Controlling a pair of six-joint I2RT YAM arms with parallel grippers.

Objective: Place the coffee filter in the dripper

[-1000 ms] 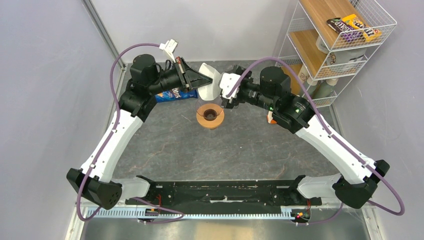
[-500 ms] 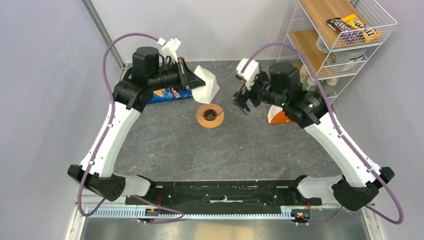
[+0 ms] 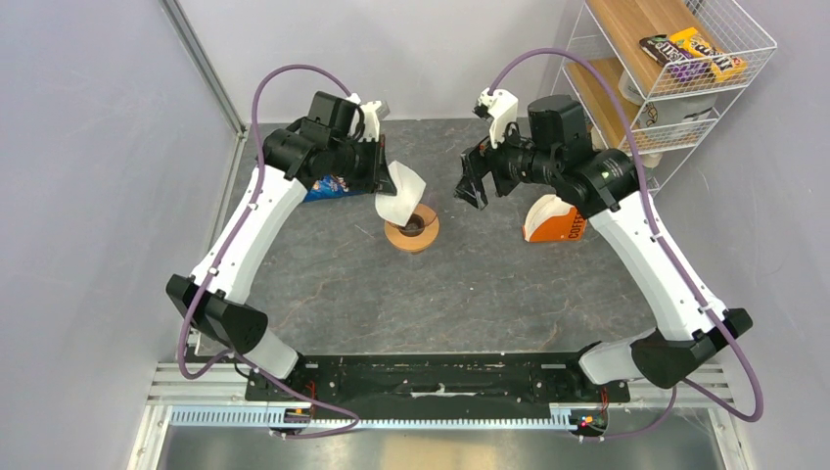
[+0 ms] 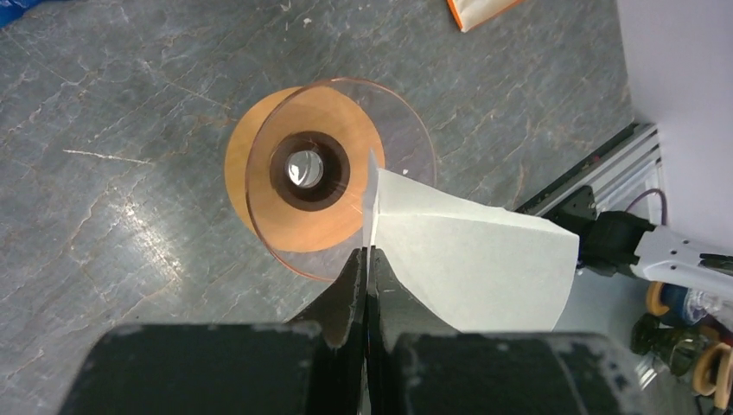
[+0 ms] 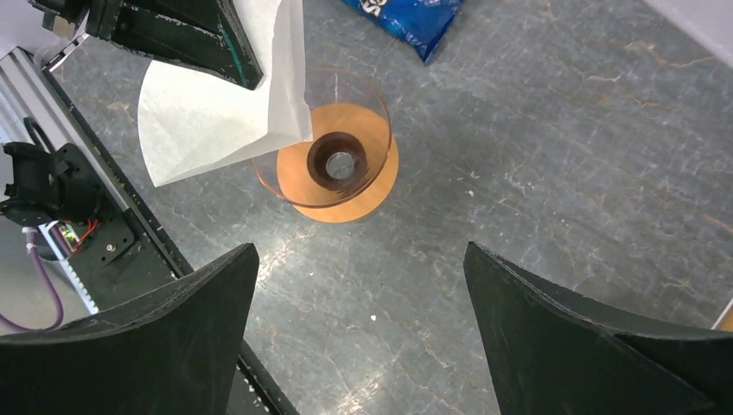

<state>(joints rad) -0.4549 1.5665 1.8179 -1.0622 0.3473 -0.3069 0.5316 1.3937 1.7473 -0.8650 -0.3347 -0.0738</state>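
The orange dripper [image 3: 412, 226] stands on the grey table at the centre back, with a dark hollow middle; it also shows in the left wrist view [image 4: 307, 173] and the right wrist view [image 5: 341, 164]. My left gripper [image 3: 384, 181] is shut on the white paper coffee filter [image 3: 400, 195], holding it tilted just above the dripper's left rim. The filter shows in the left wrist view [image 4: 467, 264] beside the dripper and in the right wrist view [image 5: 216, 112], its corner over the rim. My right gripper [image 3: 470, 184] is open and empty, raised to the right of the dripper.
An orange-and-white pack [image 3: 555, 219] lettered "COFF" stands right of the dripper. A blue snack bag [image 3: 328, 186] lies under the left arm. A wire shelf [image 3: 666, 78] with candy packs stands at the back right. The black rail [image 3: 440, 377] runs along the near edge.
My left gripper has moved down with the filter, bringing it over the dripper's left rim. My right gripper opened a little wider and drew back to the right and down.
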